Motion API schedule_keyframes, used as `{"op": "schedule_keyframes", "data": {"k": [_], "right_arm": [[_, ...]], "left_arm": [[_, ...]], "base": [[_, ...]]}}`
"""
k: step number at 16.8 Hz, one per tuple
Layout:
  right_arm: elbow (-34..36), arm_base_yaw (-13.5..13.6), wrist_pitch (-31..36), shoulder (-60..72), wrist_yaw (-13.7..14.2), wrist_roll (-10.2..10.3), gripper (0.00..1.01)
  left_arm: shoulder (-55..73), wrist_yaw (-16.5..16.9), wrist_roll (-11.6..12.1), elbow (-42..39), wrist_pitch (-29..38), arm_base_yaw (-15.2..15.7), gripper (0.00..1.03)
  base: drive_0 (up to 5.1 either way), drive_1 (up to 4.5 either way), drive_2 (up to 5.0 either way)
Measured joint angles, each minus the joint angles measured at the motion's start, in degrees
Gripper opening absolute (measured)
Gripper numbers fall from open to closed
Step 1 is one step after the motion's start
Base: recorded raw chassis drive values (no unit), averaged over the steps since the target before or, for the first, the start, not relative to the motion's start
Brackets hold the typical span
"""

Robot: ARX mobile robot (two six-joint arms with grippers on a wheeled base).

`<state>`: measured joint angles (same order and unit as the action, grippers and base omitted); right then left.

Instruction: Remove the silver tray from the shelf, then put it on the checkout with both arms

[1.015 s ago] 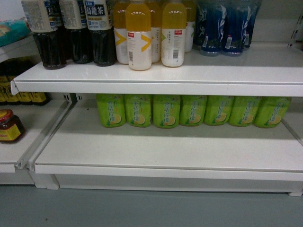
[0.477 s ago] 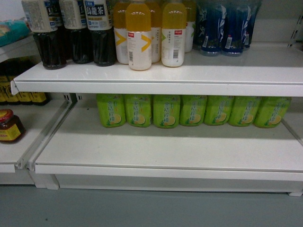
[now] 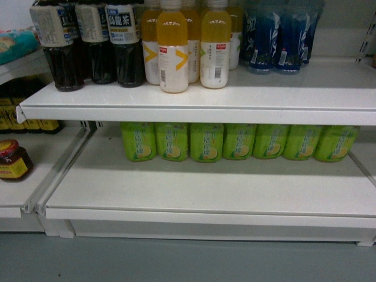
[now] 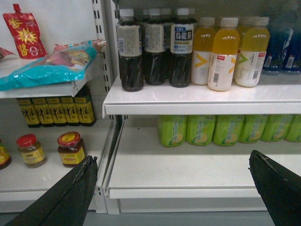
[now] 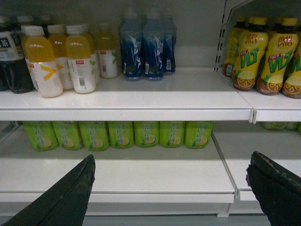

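On the upper board, dark tea bottles [image 3: 88, 44] stand at the left end, orange juice bottles [image 3: 188, 47] just beside them near the middle, and blue bottles [image 3: 279, 38] toward the right, set back from the front edge. Below, a row of green bottles [image 3: 235, 141] lines the back of the lower board. In the bay to the left sit 3 red-lidded jars [image 4: 70, 148], yellow-labelled dark bottles [image 4: 56, 110], a teal packet [image 4: 51, 66] and a red pouch [image 4: 23, 28]. In the bay to the right stand yellow lemon-tea bottles [image 5: 263, 56]. Grey floor [image 3: 176, 258] runs along the bottom.

L gripper [image 4: 174, 188], R gripper [image 5: 171, 188]: jaws wide.
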<state>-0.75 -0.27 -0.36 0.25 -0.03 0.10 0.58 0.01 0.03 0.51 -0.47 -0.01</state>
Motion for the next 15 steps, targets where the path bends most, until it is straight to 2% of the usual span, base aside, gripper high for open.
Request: {"op": "schedule_keyframes", "data": {"k": [15], "right_arm": [[0.0,0.0,0.2,0.0,0.0,-0.1,0.98]], "left_arm": [[0.0,0.0,0.0,0.0,0.5,0.0,0.98]], "base": [[0.0,0.00,0.0]]}}
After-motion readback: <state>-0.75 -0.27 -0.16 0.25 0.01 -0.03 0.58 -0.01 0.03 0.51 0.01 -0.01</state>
